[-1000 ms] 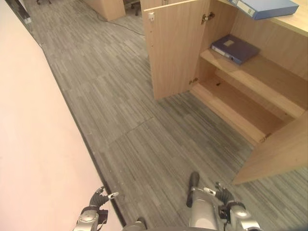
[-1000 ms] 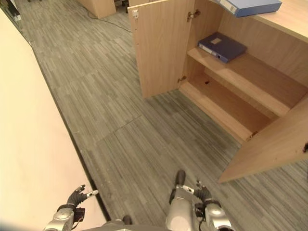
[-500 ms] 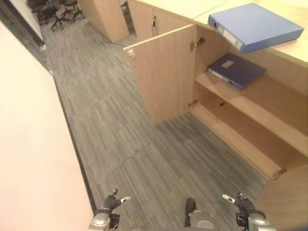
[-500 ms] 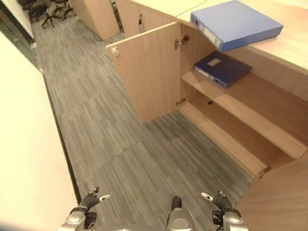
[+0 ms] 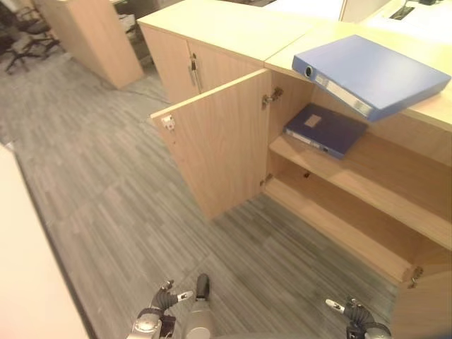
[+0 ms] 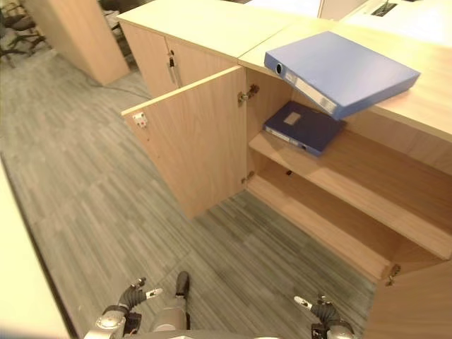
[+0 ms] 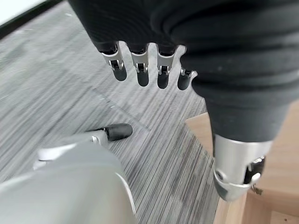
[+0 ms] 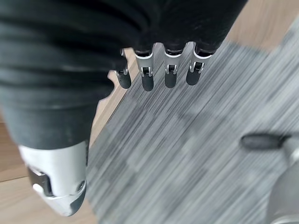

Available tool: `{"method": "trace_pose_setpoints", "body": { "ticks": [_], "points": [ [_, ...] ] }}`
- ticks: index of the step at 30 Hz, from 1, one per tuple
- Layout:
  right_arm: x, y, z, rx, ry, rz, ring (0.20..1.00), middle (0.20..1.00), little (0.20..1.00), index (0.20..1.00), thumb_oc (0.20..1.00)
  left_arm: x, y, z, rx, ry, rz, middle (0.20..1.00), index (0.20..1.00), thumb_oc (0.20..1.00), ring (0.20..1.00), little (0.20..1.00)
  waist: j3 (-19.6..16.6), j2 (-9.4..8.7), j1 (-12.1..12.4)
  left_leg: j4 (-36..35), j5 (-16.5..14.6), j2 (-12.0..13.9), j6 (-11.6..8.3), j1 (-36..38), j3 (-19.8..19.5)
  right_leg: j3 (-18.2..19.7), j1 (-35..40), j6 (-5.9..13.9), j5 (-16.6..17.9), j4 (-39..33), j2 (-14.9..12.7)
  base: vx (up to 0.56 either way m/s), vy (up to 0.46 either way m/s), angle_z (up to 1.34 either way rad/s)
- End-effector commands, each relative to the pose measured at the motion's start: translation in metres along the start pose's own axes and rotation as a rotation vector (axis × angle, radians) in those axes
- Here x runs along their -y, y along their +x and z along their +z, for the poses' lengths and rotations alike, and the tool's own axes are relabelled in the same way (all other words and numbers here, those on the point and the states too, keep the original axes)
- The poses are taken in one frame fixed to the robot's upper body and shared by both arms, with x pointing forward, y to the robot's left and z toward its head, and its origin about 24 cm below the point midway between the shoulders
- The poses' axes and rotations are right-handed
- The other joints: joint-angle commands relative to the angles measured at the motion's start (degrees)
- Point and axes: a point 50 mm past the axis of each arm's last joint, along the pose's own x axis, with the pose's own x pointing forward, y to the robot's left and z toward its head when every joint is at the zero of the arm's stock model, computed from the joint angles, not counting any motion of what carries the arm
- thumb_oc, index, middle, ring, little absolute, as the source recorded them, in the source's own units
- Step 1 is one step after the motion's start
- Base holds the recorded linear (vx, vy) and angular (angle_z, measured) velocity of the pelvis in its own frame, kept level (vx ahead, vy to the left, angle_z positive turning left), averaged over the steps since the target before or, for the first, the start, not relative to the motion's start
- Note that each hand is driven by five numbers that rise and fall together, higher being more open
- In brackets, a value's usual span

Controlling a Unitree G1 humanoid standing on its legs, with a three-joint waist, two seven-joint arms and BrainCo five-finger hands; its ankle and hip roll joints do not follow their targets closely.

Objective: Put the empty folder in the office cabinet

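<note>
Grey striped carpet floor (image 5: 106,205) before an open wooden office cabinet (image 5: 339,191).
Blue folder (image 5: 371,74) lies on the tabletop (image 5: 233,28); darker folder (image 5: 325,129) on the upper shelf. Left robot hand (image 7: 145,70) and right robot hand (image 8: 163,70) hang relaxed, empty.

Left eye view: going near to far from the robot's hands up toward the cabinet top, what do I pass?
Left hand and right hand → grey carpet floor → lower shelf → dark blue folder on the upper shelf → light blue folder on the cabinet top.
</note>
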Motion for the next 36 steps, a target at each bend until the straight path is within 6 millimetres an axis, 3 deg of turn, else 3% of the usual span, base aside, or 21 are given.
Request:
{"method": "trace_pose_setpoints", "body": {
  "ticks": [1, 3, 6, 7, 8, 10, 13, 15, 16, 17, 18, 19, 20, 24, 26, 29, 33, 34, 36],
  "points": [
    [0.019, 0.002, 0.033, 0.116, -0.046, -0.032, 1.0, 1.0, 1.0, 1.0, 1.0, 0.005, 0.0, 0.011, 0.069, 0.022, -0.018, 1.0, 1.0, 1.0, 1.0, 1.0, -0.4, 5.23, 1.5, -0.6, 0.0, 7.5, -4.73, -4.7, -5.5, 6.2, -2.4, 0.36, -2.3, 2.4, 3.2, 0.39, 0.451, -0.86],
    [0.014, 0.003, 0.036, 0.126, -0.048, -0.018, 1.0, 1.0, 1.0, 1.0, 1.0, 0.003, 0.001, 0.015, 0.079, 0.04, -0.016, 1.0, 1.0, 1.0, 1.0, 1.0, -1.3, 4.95, 1.3, 0.2, 0.0, 7.0, -4.3, -3.9, -5.4, 8.0, -2.8, 1.23, -2.1, 3.3, 1.9, 0.26, 0.329, -0.5],
    [0.002, 0.005, 0.037, 0.126, -0.031, 0.008, 1.0, 1.0, 1.0, 1.0, 1.0, -0.006, 0.003, 0.021, 0.089, 0.067, 0.01, 1.0, 1.0, 1.0, 1.0, 1.0, -3.0, 3.24, 1.1, 1.5, -2.4, 5.8, -2.7, -2.5, -2.1, 9.7, -5.1, 3.34, 1.0, 5.4, -1.2, 0.19, 0.297, -0.62],
    [-0.008, 0.006, 0.04, 0.138, -0.013, 0.032, 1.0, 1.0, 1.0, 1.0, 1.0, -0.01, 0.004, 0.026, 0.107, 0.072, 0.018, 1.0, 1.0, 1.0, 1.0, 1.0, -3.3, 2.34, 0.9, 1.1, -4.1, 4.2, -1.16, 0.0, 1.0, 9.6, -8.0, 4.0, 3.7, 9.2, -2.3, 0.16, 0.256, -0.69],
    [-0.008, 0.006, 0.04, 0.138, -0.013, 0.032, 1.0, 1.0, 1.0, 1.0, 1.0, -0.011, 0.004, 0.026, 0.107, 0.072, 0.018, 1.0, 1.0, 1.0, 1.0, 1.0, -3.3, 2.23, 1.1, 1.0, -4.1, 4.2, -1.12, 0.1, 1.2, 9.8, -8.2, 4.05, 3.6, 9.3, -2.4, 0.14, 0.256, -0.84],
    [-0.015, 0.006, 0.046, 0.158, -0.006, 0.052, 1.0, 1.0, 1.0, 1.0, 1.0, -0.012, 0.005, 0.033, 0.13, 0.085, 0.014, 1.0, 1.0, 1.0, 1.0, 1.0, -2.7, 2.39, 0.9, 0.2, -5.3, 2.8, 0.83, 2.2, 3.7, 8.3, -11.5, 3.98, 7.1, 14.6, -2.9, 0.09, 0.267, -0.48],
    [-0.023, 0.006, 0.055, 0.191, -0.011, 0.065, 1.0, 1.0, 1.0, 1.0, 1.0, -0.017, 0.004, 0.037, 0.142, 0.097, 0.024, 1.0, 1.0, 1.0, 1.0, 1.0, -1.3, 3.37, 0.8, -1.6, -7.0, 1.0, 3.06, 5.9, 7.1, 1.2, -16.2, 2.5, 13.7, 23.8, -5.5, 0.07, 0.334, -0.43],
    [-0.028, 0.006, 0.06, 0.217, -0.01, 0.075, 1.0, 1.0, 1.0, 1.0, 1.0, -0.017, 0.004, 0.033, 0.127, 0.1, 0.022, 1.0, 1.0, 1.0, 1.0, 1.0, -0.5, 4.27, 0.7, -2.2, -8.4, -0.3, 4.47, 7.3, 10.3, -9.0, -17.5, 1.97, 14.0, 27.3, -6.3, 0.03, 0.409, -0.57],
    [-0.03, 0.006, 0.061, 0.224, -0.007, 0.081, 1.0, 1.0, 1.0, 1.0, 1.0, -0.016, 0.003, 0.029, 0.114, 0.101, 0.018, 1.0, 1.0, 1.0, 1.0, 1.0, -0.4, 4.21, 0.2, -2.5, -8.8, -0.9, 4.77, 8.2, 10.8, -9.5, -18.3, 2.02, 12.8, 27.1, -4.6, 0.05, 0.268, -0.81],
    [-0.03, 0.005, 0.061, 0.223, -0.007, 0.081, 1.0, 1.0, 1.0, 1.0, 1.0, -0.016, 0.003, 0.029, 0.114, 0.101, 0.018, 1.0, 1.0, 1.0, 1.0, 1.0, -0.3, 4.13, 0.2, -2.4, -8.9, -1.0, 4.72, 8.3, 10.9, -9.4, -18.3, 2.0, 12.5, 27.4, -4.7, 0.09, 0.111, -0.74],
    [-0.03, 0.005, 0.061, 0.229, -0.008, 0.083, 1.0, 1.0, 1.0, 1.0, 1.0, -0.014, 0.003, 0.027, 0.106, 0.112, 0.013, 1.0, 1.0, 1.0, 1.0, 1.0, 0.0, 3.88, -0.4, -2.5, -9.7, -1.6, 4.64, 9.5, 11.3, -9.0, -19.1, 1.81, 9.8, 25.5, -3.1, 0.11, 0.05, -0.49],
    [-0.029, 0.004, 0.061, 0.232, -0.004, 0.078, 1.0, 1.0, 1.0, 1.0, 1.0, -0.013, 0.004, 0.028, 0.112, 0.131, 0.007, 1.0, 1.0, 1.0, 1.0, 1.0, 0.3, 3.89, -0.5, -2.5, -10.4, -1.9, 4.11, 10.2, 12.3, -10.9, -18.8, 1.84, 8.7, 18.4, -2.9, 0.15, -0.143, -0.42],
    [-0.027, 0.005, 0.064, 0.236, 0.003, 0.064, 1.0, 1.0, 1.0, 1.0, 1.0, -0.013, 0.004, 0.029, 0.116, 0.128, 0.013, 1.0, 1.0, 1.0, 1.0, 1.0, 0.8, 3.38, -0.8, -2.5, -11.8, -0.3, 2.5, 11.4, 14.9, -15.7, -20.0, 4.02, 14.0, 8.3, -8.0, 0.1, -0.186, -0.76],
    [-0.028, 0.006, 0.064, 0.23, 0.006, 0.063, 1.0, 1.0, 1.0, 1.0, 1.0, -0.016, 0.004, 0.028, 0.108, 0.109, 0.028, 1.0, 1.0, 1.0, 1.0, 1.0, 1.1, 3.31, -0.9, -2.5, -12.2, 1.6, 1.32, 12.8, 16.4, -17.2, -22.5, 5.11, 17.9, 5.1, -10.6, 0.1, -0.166, -0.59],
    [-0.026, 0.006, 0.061, 0.218, -0.006, 0.057, 1.0, 1.0, 1.0, 1.0, 1.0, -0.019, 0.004, 0.025, 0.1, 0.103, 0.042, 1.0, 1.0, 1.0, 1.0, 1.0, 0.4, 1.76, -0.7, -2.5, -12.8, 2.0, 0.21, 14.2, 18.5, -20.6, -22.2, 5.89, 21.4, 2.3, -12.5, 0.11, -0.192, -0.28],
    [-0.024, 0.006, 0.054, 0.195, -0.013, 0.054, 1.0, 1.0, 1.0, 1.0, 1.0, -0.018, 0.003, 0.02, 0.087, 0.094, 0.044, 1.0, 1.0, 1.0, 1.0, 1.0, -0.8, 0.69, -0.3, -2.4, -12.5, 3.7, -1.13, 14.9, 19.4, -21.1, -20.7, 5.89, 21.6, 0.3, -11.4, 0.1, -0.257, -0.62],
    [-0.022, 0.005, 0.05, 0.183, -0.027, 0.059, 1.0, 1.0, 1.0, 1.0, 1.0, -0.018, 0.002, 0.017, 0.074, 0.07, 0.051, 1.0, 1.0, 1.0, 1.0, 1.0, -0.8, 1.12, -1.0, -2.0, -11.7, 6.6, -2.67, 16.0, 19.0, -19.2, -20.4, 5.89, 19.8, 1.0, -9.2, 0.15, -0.293, -0.45],
    [-0.02, 0.005, 0.05, 0.185, -0.051, 0.063, 1.0, 1.0, 1.0, 1.0, 1.0, -0.017, 0.002, 0.013, 0.06, 0.061, 0.05, 1.0, 1.0, 1.0, 1.0, 1.0, -0.9, 1.65, -1.7, -1.5, -10.7, 8.7, -3.54, 16.5, 19.1, -18.4, -20.2, 5.33, 17.9, 1.3, -7.4, 0.1, -0.18, -0.41],
    [-0.017, 0.005, 0.05, 0.187, -0.063, 0.06, 1.0, 1.0, 1.0, 1.0, 1.0, -0.015, 0.001, 0.011, 0.056, 0.059, 0.046, 1.0, 1.0, 1.0, 1.0, 1.0, -0.8, 2.3, -1.9, -1.1, -9.7, 10.1, -4.16, 16.6, 19.1, -18.3, -19.9, 4.74, 16.7, 1.4, -6.1, 0.11, -0.234, -0.43]
  ]
}}
